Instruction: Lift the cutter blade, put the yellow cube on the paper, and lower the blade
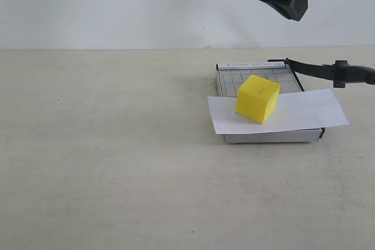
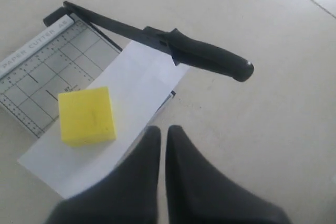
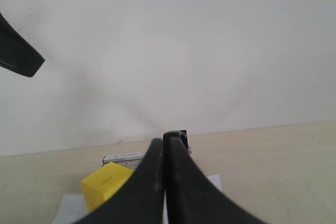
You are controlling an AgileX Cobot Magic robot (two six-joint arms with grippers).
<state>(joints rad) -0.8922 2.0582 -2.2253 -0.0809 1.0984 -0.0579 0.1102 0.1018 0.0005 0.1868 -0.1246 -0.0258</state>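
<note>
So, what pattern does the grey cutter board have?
The grey cutter board has a ruled grid; left wrist view.

Exterior frontal, left wrist overhead; cube (image 1: 258,99) shared

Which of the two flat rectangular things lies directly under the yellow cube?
The plain white paper: the yellow cube sits on it. The grey gridded cutter board lies one layer lower, under the paper.
</note>
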